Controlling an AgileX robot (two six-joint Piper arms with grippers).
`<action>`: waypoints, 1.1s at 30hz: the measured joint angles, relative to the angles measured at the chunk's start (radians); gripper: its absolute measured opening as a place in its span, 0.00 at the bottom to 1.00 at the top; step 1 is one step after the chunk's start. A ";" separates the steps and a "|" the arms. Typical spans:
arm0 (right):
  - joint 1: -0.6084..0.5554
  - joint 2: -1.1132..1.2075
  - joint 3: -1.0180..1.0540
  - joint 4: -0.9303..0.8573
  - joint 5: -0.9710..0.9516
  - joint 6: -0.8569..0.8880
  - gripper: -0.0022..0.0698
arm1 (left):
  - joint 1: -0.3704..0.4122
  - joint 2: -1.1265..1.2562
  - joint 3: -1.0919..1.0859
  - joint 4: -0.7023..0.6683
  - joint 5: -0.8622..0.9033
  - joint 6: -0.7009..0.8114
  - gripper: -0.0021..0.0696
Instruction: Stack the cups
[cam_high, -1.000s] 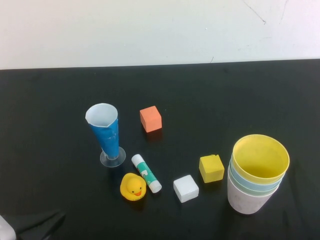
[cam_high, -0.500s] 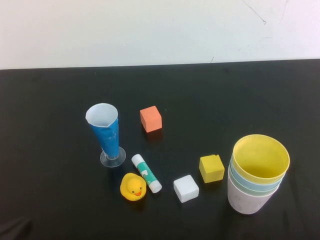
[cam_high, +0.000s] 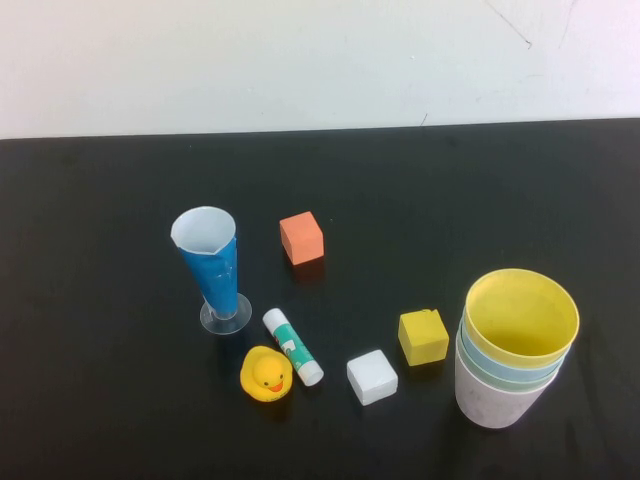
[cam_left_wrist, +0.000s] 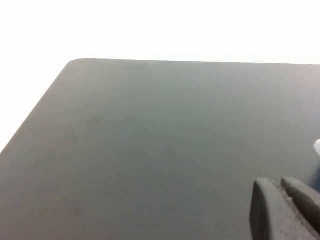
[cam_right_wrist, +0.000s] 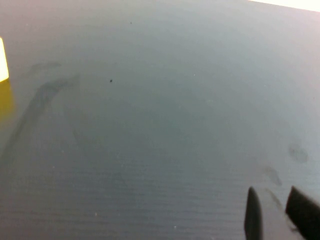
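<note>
The four cups stand nested in one stack at the table's front right in the high view. The yellow cup (cam_high: 521, 315) is on top, then the light blue cup (cam_high: 530, 372), the pale green cup (cam_high: 520, 385), and the pink-white cup (cam_high: 495, 408) at the bottom. Neither arm shows in the high view. My left gripper (cam_left_wrist: 280, 187) is shut and empty over bare black table. My right gripper (cam_right_wrist: 272, 202) has a small gap between its fingers and is empty over bare table.
A tall blue cone glass (cam_high: 210, 265) stands at left centre. An orange cube (cam_high: 301, 238), a glue stick (cam_high: 292, 346), a rubber duck (cam_high: 266, 374), a white cube (cam_high: 371, 377) and a yellow cube (cam_high: 423, 337) lie mid-table. A yellow thing (cam_right_wrist: 3, 75) touches the right wrist view's edge.
The left arm, seen at the high view's front left corner a second ago, has drawn back out of that view. The cups and other objects have not moved.
</note>
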 joint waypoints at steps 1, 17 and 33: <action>0.000 0.000 0.000 0.000 0.000 0.000 0.17 | 0.006 -0.003 0.000 0.000 0.000 0.000 0.03; 0.000 0.000 0.000 0.000 0.000 0.000 0.17 | 0.046 -0.018 -0.002 0.000 0.199 0.010 0.03; 0.000 0.000 0.000 0.000 0.000 0.000 0.17 | 0.046 -0.023 -0.002 -0.002 0.203 0.024 0.03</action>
